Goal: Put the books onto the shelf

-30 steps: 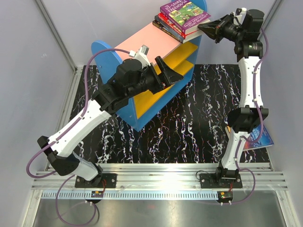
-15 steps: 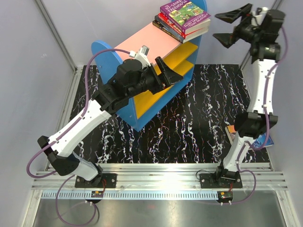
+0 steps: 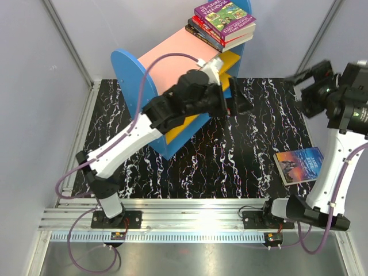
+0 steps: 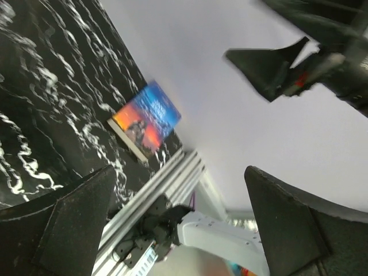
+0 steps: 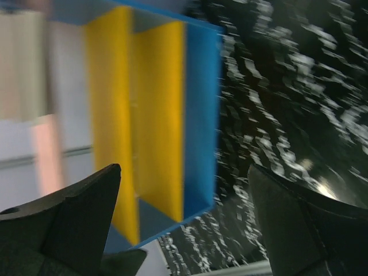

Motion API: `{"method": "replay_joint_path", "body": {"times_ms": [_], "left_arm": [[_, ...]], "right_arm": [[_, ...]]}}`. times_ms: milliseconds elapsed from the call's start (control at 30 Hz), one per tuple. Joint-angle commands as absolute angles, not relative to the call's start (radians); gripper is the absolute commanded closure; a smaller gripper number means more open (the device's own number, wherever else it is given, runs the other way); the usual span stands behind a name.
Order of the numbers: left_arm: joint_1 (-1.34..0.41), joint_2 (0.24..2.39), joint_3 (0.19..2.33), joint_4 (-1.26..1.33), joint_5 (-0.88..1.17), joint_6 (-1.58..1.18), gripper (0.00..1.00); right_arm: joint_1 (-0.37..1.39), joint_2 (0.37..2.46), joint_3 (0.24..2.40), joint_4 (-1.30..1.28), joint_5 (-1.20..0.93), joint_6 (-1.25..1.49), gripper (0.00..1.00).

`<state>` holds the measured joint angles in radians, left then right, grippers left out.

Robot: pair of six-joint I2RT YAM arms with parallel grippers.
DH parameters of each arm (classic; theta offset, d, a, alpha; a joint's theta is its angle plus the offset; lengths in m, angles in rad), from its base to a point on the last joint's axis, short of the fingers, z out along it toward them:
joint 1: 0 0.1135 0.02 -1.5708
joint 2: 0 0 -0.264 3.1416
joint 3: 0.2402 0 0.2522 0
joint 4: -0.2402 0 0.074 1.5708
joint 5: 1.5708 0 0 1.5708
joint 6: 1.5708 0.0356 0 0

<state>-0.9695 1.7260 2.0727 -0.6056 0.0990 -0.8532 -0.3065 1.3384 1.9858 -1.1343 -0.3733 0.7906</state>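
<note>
Bright even light; top view sharp; shelf [image 5: 201, 115] motion-blurred in right wrist view.

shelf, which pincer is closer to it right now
Left. The left pincer hangs open right beside the shelf, at its yellow boards; the right pincer is off over the table's right side, apart from it.

Black marbled table [image 3: 247, 155] bears the shelf [image 3: 172, 52] and one blue book [image 3: 303, 165]

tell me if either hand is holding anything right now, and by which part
Nothing is held. The left hand and the right hand both stand open and empty; the blue book lies untouched on the table.
</note>
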Motion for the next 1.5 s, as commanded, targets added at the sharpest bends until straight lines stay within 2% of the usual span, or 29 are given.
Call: {"method": "replay_joint_path", "body": {"times_ms": [0, 133, 233, 367, 500, 800, 1000, 1167, 1467], "left_arm": [[-1.017, 1.828, 2.16, -0.664, 0.216, -0.747, 0.01], [-1.042, 1.914, 2.135, -0.592, 0.354, -0.697, 0.01], [-1.055, 1.951, 2.054, -0.504, 0.373, -0.652, 0.01], [-1.057, 2.02, 1.97, -0.376, 0.383, -0.646, 0.01], [-1.055, 2.164, 2.069, -0.368, 0.391, -0.612, 0.01], [-1.005, 2.446, 2.242, -0.255, 0.42, -0.638, 0.01], [-0.971, 2.569, 2.293, -0.164, 0.468, -0.762, 0.01], [-0.969, 2.498, 2.185, -0.134, 0.509, -0.747, 0.01], [-0.945, 2.213, 1.812, -0.147, 0.575, -0.661, 0.01]], "right_arm": [[-0.321, 1.35, 1.797, -1.405, -0.072, 0.715, 0.0], [-0.36, 1.203, 1.597, -1.414, 0.047, 0.764, 0.0], [-0.432, 1.135, 1.459, -1.402, 0.101, 0.781, 0.0], [-0.486, 1.138, 1.28, -1.391, 0.114, 0.776, 0.0], [-0.564, 1.128, 1.161, -1.348, 0.018, 0.825, 0.0], [-0.649, 1.146, 1.103, -1.39, 0.169, 0.789, 0.0], [-0.807, 1.196, 0.936, -1.338, 0.12, 0.764, 0.0], [-0.883, 1.25, 0.888, -1.233, 0.071, 0.778, 0.0], [-0.916, 1.451, 0.842, -0.936, 0.029, 0.816, 0.0]]}}
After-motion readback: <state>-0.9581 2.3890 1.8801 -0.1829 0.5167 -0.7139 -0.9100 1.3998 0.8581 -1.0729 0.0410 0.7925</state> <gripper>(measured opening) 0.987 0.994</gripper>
